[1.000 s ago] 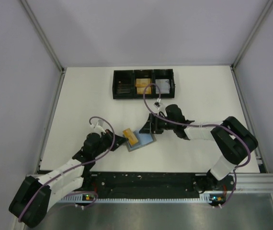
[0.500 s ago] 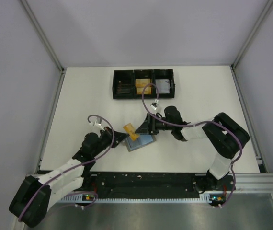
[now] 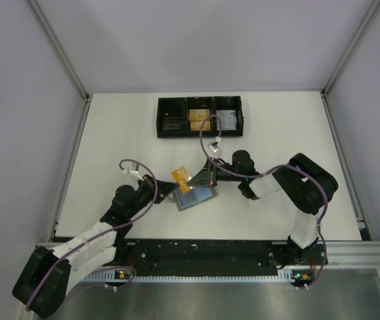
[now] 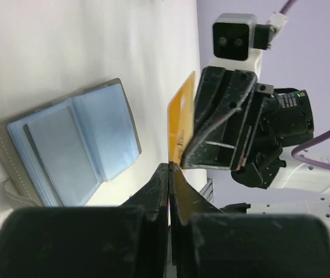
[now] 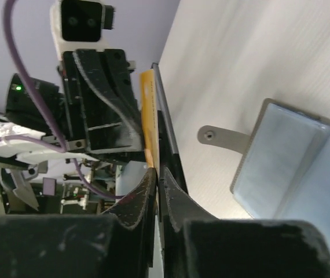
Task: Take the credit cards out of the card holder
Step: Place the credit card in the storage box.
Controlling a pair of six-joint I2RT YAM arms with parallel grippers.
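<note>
Left wrist: orange card (image 4: 179,124) near open, blue-lined grey card holder (image 4: 78,145)

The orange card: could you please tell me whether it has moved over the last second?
Yes: the orange card has shifted away from the card holder, toward the black tray.

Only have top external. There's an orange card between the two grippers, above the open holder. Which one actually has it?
Observer: In the left wrist view the left gripper is shut on the orange card, pinching one edge.
Operator: And the right?
Observer: In the right wrist view the right gripper is closed on the same card, so both hold it.
Operator: Holder state?
Observer: The card holder lies open with its light blue inside facing up. Its tab sticks out flat to one side.
</note>
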